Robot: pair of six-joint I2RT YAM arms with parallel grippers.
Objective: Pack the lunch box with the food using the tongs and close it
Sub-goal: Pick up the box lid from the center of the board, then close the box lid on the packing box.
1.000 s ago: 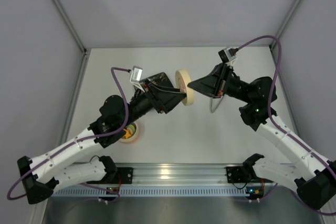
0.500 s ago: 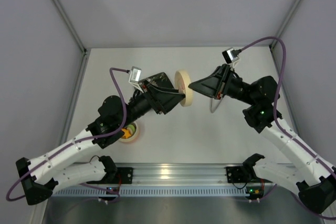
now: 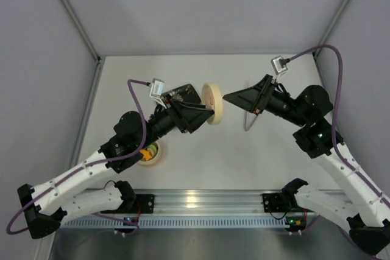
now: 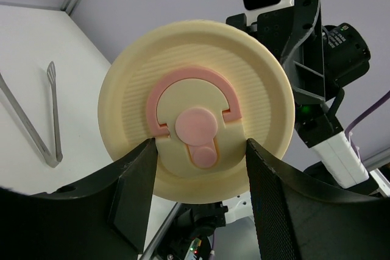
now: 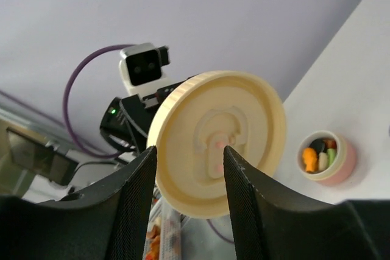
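Observation:
The lunch box's flat cream lid is held on edge above the table, and my left gripper is shut on it. In the left wrist view the lid, with its pink latch, sits between the left gripper's fingers. My right gripper is open just right of the lid, not touching it. From the right wrist, the lid shows beyond the right gripper's spread fingers. The lunch box stands on the table with the food inside; in the top view my left arm partly hides the lunch box. The tongs lie on the table.
A dark plate lies behind my left gripper, mostly hidden. The tongs lie partly under my right arm. Grey walls close the table in at the back and on both sides.
My right gripper has opened, let go of the lid and drawn back to the right. The left gripper keeps the lid in nearly the same place.

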